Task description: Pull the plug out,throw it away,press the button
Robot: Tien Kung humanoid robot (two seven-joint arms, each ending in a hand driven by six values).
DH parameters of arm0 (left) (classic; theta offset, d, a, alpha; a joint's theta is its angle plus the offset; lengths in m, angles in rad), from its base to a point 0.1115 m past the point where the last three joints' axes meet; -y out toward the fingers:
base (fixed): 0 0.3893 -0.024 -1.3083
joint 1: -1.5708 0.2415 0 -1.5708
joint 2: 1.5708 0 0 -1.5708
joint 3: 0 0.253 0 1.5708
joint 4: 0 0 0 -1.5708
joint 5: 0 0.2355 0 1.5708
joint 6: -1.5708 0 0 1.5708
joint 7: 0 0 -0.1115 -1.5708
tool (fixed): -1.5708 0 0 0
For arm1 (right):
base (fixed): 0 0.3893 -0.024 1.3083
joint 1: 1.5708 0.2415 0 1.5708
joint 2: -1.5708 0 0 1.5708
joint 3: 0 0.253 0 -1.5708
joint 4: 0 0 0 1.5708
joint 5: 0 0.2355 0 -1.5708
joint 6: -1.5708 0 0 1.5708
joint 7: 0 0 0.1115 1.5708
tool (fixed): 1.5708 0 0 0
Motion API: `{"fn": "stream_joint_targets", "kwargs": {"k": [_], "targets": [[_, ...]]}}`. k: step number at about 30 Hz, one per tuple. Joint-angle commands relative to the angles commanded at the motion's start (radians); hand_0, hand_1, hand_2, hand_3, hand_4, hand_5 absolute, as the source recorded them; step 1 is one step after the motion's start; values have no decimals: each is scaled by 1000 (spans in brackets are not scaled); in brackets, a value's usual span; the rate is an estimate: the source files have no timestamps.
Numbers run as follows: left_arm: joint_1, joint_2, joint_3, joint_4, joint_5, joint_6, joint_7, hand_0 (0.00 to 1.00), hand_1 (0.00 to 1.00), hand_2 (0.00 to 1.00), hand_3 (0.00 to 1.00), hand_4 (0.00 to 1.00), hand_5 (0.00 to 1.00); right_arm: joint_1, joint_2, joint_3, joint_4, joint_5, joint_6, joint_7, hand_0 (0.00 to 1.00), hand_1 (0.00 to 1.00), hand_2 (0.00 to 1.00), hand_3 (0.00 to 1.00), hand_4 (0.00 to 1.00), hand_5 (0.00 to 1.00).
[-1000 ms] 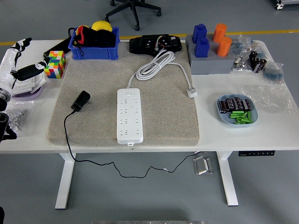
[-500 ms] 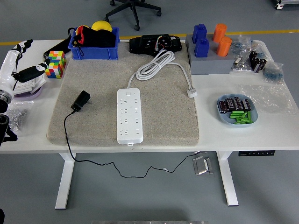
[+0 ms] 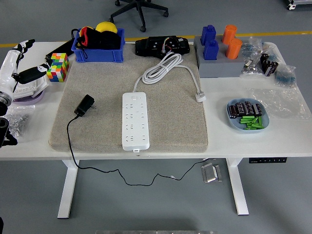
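Observation:
A white power strip lies lengthwise on the grey felt mat, its button end toward the far side and its white cord coiled behind it. No plug sits in its sockets. A black plug adapter lies on the mat left of the strip, its thin black cable trailing over the table's near edge to the floor. My left hand hovers at the far left edge, well away from the adapter, fingers spread and holding nothing. The right arm is out of view.
A colourful cube and a blue bin with a yellow ball stand at the back left. A black device, blue and orange bottles on a grey block, plastic bags and a blue dish of batteries fill the back and right.
My left hand has stayed in place. The adapter, strip and cords lie as before.

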Motion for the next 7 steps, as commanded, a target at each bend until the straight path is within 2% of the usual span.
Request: {"fn": "stream_joint_targets", "kwargs": {"k": [7], "targets": [[-4, -1, 8, -2, -4, -2, 4, 954, 974, 959, 925, 735, 287, 2, 0, 2, 0, -1, 0, 0, 767, 729, 724, 713, 883, 658]]}}
